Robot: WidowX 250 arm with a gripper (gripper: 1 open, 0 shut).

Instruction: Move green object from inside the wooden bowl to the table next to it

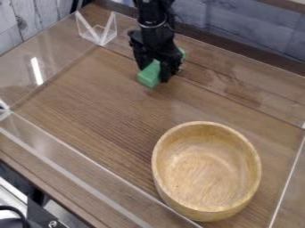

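Observation:
The green object [148, 77], a small bright green block, lies on the brown wood-grain table [95, 111] at the far middle. My gripper [156, 68] stands straight above it, its black fingers [135, 61] spread to either side of the block's top. The jaws look open and the block rests on the tabletop. The wooden bowl [159, 162], round, light tan and thick-rimmed, sits at the near right with nothing inside it. It is well apart from the block and the gripper.
Low clear acrylic walls [71, 169] run around the table's edges. A small clear angled stand [95, 31] sits at the back left, just left of the arm. Bare tabletop lies between the block and the bowl.

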